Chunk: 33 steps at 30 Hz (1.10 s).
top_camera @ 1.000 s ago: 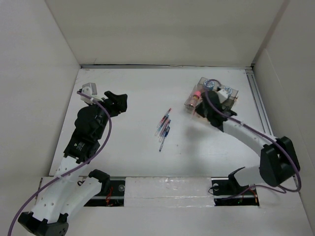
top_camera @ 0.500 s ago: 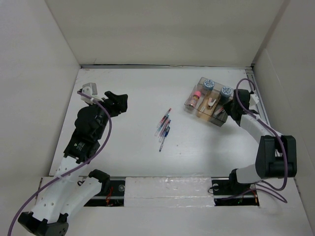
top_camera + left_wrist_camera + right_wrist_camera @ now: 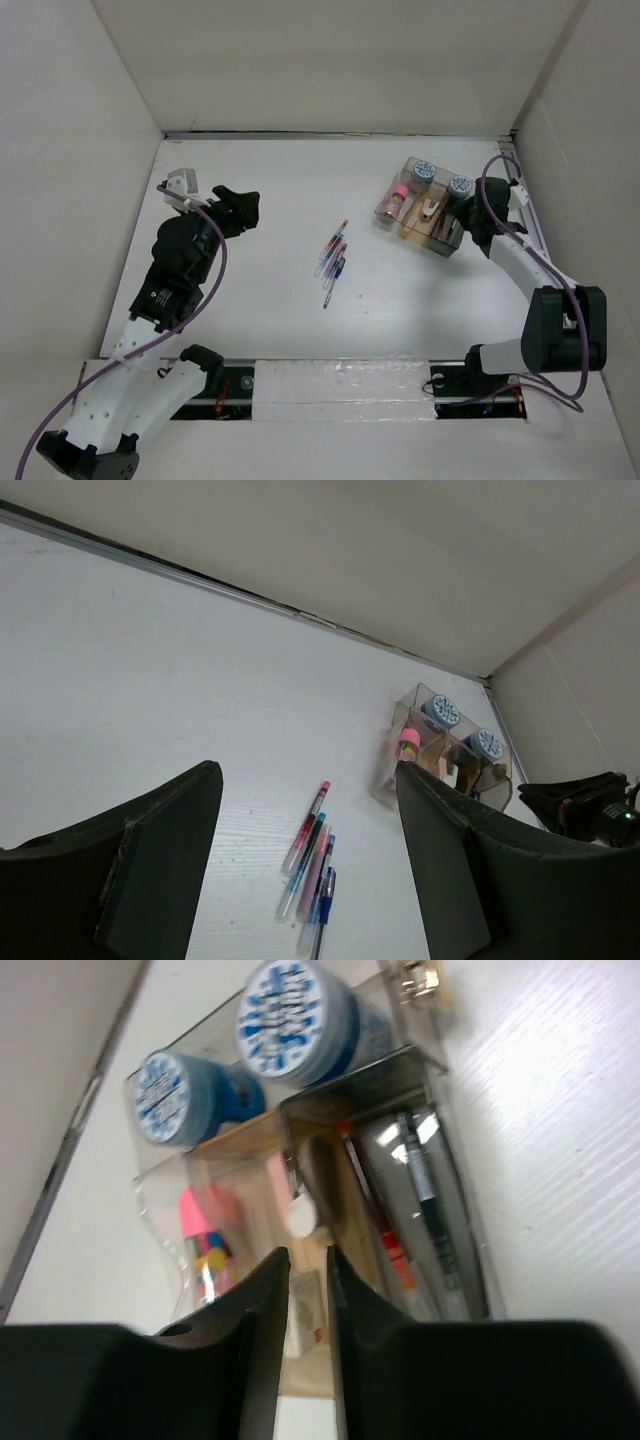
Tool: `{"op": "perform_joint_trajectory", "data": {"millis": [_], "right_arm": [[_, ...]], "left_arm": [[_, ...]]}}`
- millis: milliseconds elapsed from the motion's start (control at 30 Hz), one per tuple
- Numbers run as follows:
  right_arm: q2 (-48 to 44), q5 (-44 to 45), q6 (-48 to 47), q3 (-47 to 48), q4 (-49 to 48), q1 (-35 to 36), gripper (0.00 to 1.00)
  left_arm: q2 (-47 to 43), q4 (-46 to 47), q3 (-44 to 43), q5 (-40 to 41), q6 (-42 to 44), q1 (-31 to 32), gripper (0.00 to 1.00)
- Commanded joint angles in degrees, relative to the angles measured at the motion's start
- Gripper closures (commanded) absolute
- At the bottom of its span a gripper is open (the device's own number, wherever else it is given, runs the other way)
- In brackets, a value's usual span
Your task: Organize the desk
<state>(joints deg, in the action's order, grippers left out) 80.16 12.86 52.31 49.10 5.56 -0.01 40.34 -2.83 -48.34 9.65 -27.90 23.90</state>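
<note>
On the white desk [image 3: 290, 320] a clear compartment box [image 3: 425, 205] sits at the back right. It holds two blue-lidded jars [image 3: 295, 1020], a pink item [image 3: 200, 1220] and pens [image 3: 420, 1200]. Several loose pens [image 3: 332, 258] lie side by side mid-desk. My right gripper [image 3: 466, 226] hovers at the box's right end, its jaws a narrow gap apart [image 3: 308, 1255] with nothing between them. Far to the left my left gripper [image 3: 240, 205] is raised and stands open [image 3: 305, 780] and empty, looking at the pens [image 3: 315, 865] and the box [image 3: 445, 745].
White walls enclose the desk on the left, back and right. A metal rail [image 3: 525, 215] runs along the right edge, just behind the right arm. A small white bracket [image 3: 180, 182] shows at the back left by the left arm.
The right gripper has pulled back from over the box to its right end, and its jaws have parted slightly. The left arm has not moved.
</note>
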Motion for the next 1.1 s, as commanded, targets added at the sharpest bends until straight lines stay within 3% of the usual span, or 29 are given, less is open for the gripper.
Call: {"op": "perform_joint_trajectory", "data": {"millis": [0, 67, 100, 267, 333, 400, 533, 700, 1067], "right_arm": [[-5.3, -0.4, 0.1, -1.1, -3.3, 4.6, 0.74], [-6.4, -1.4, -0.3, -2.3, -4.9, 12.6, 0.95], [-6.3, -1.1, -0.1, -2.3, -4.3, 15.6, 1.00], [-2.6, 2.0, 1.9, 0.6, 1.5, 36.8, 1.00], [0.2, 3.3, 2.8, 2.0, 3.5, 41.7, 0.91], [3.8, 8.8, 4.4, 4.9, 8.1, 50.0, 0.59], [10.6, 10.8, 6.0, 6.7, 9.0, 54.9, 0.49], [17.3, 12.9, 7.3, 10.9, 11.2, 59.7, 0.54], [23.1, 16.6, 8.8, 13.1, 15.5, 59.7, 0.62]], "left_arm": [[-0.2, 1.5, -0.6, 0.1, 0.6, -0.3, 0.34], [-0.8, 1.9, -0.4, 0.5, 0.6, -0.3, 0.34], [-1.0, 2.1, -0.4, 0.8, 0.6, -0.3, 0.34], [0.4, 1.4, -0.8, 1.1, 0.5, -0.3, 0.33], [0.1, 1.9, -0.7, 1.3, 0.4, -0.3, 0.33], [1.0, 1.3, -1.3, 0.9, 0.4, -0.3, 0.33], [0.0, 2.1, -0.4, 0.8, 0.6, -0.3, 0.33], [0.2, 1.6, -0.9, 0.6, 0.5, -0.3, 0.33], [0.0, 1.6, -1.0, 0.7, 0.5, -0.3, 0.33]]}}
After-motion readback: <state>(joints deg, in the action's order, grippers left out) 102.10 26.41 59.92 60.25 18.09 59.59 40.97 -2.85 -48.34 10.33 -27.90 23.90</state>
